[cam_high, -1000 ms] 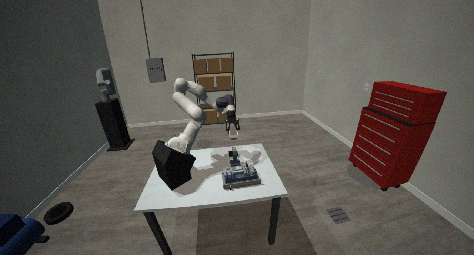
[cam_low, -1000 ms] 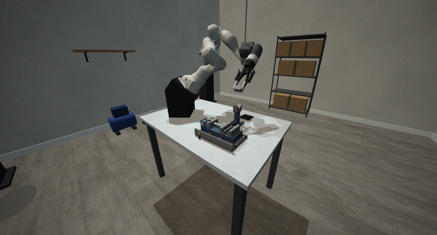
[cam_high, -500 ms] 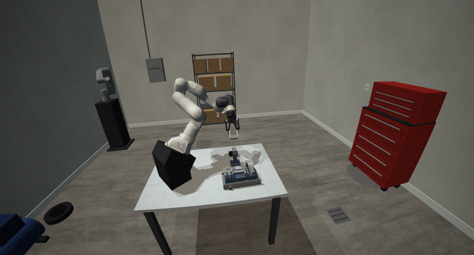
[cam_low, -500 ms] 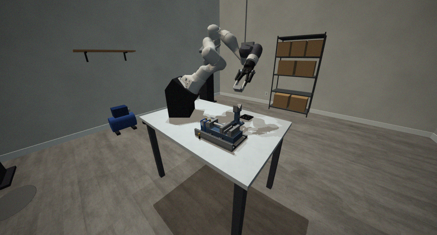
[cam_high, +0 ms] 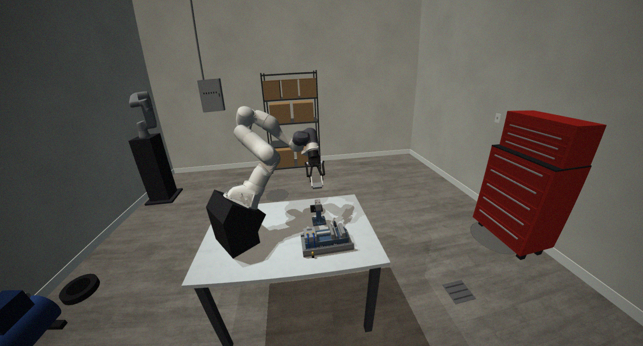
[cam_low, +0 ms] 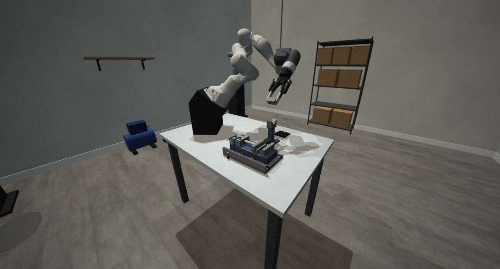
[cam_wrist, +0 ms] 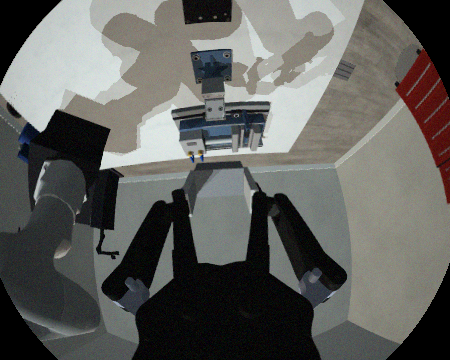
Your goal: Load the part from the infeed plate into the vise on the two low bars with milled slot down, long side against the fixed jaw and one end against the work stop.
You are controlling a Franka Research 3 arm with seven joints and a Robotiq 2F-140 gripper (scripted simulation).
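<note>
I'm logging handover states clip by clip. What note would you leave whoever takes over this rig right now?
Gripper: jaws shut on the part, held high in the air above the table's far part.
Infeed plate: bare, so pickup is done.
Vise: open, nothing visible between its jaws.
V-block: unused.
Left: bring the part down slot-down onto the bars, against the fixed jaw and work stop. Slot direction cannot be told.
</note>
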